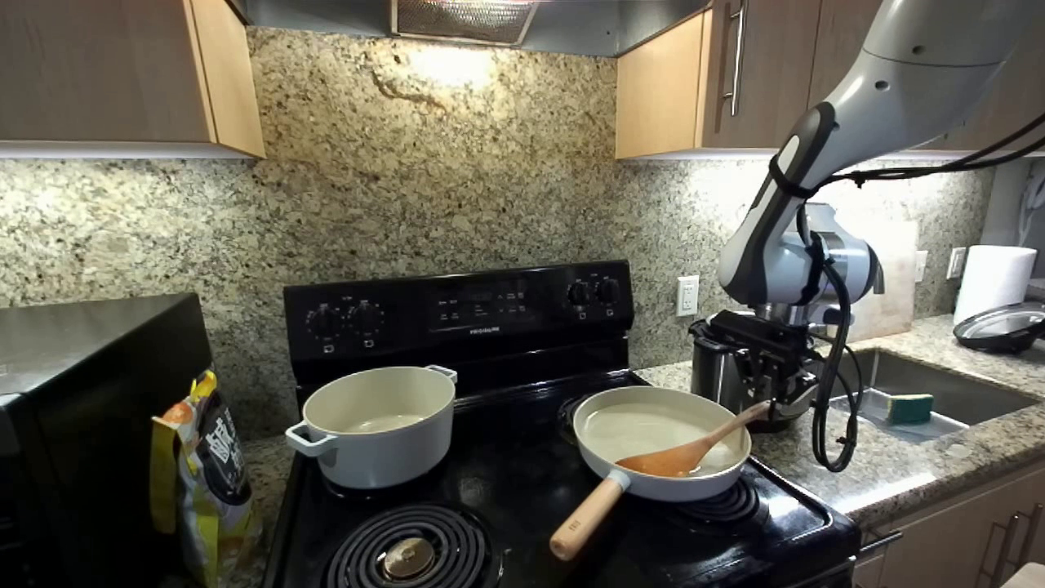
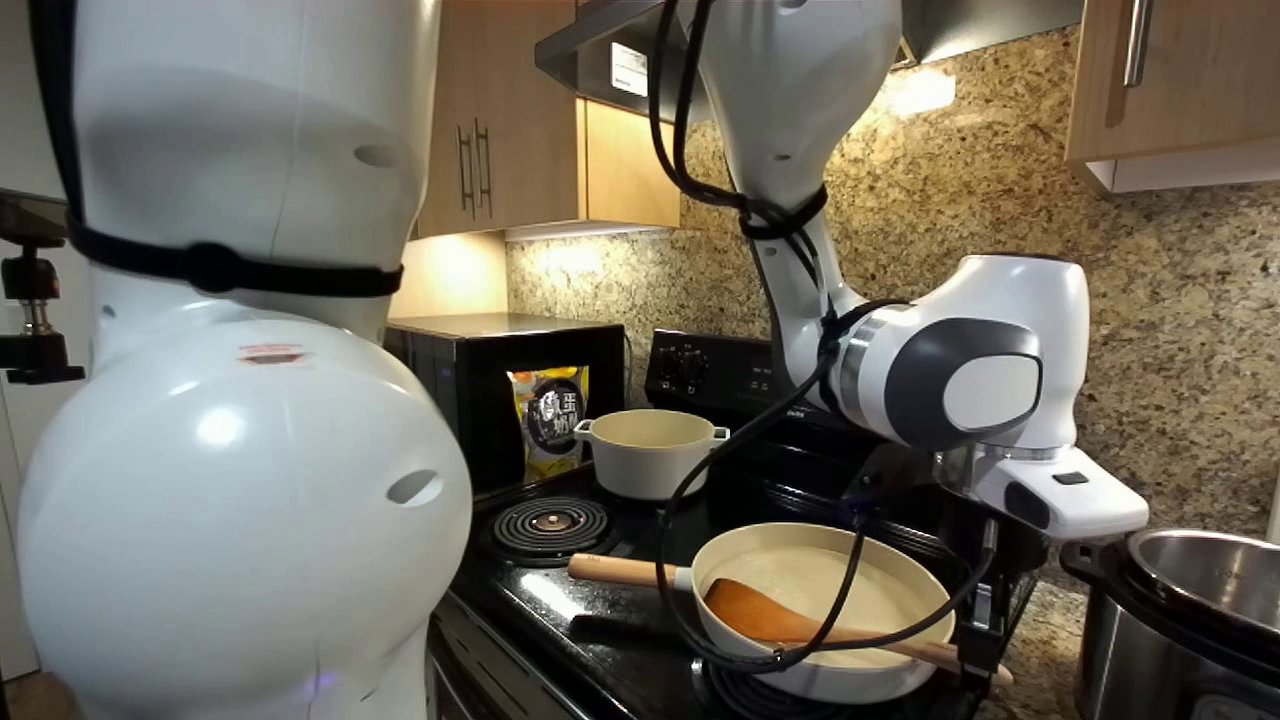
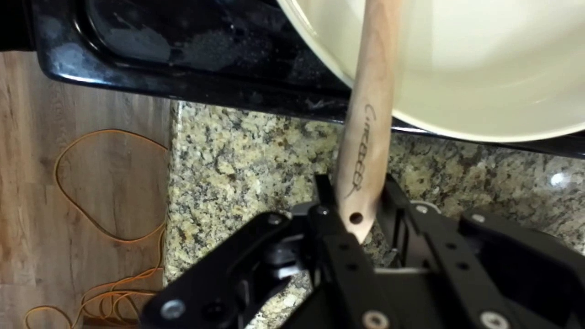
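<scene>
Just before your gripper [image 3: 359,192] stands the frying pan [image 3: 493,91], and the wooden spatula [image 3: 372,91] reaches over its rim, so a low passage there is blocked; above the pan you have open room. Toward the wall [image 1: 457,188], the steel cooker [image 2: 1130,650] stands near. A cable loop [image 1: 819,433] hangs beside the gripper. Toward the front of the counter [image 3: 228,160] you can pass.

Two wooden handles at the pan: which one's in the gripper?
The spatula handle, the lettered one: the gripper is clamped on its end. The pan handle juts out the opposite way, ungripped.
</scene>
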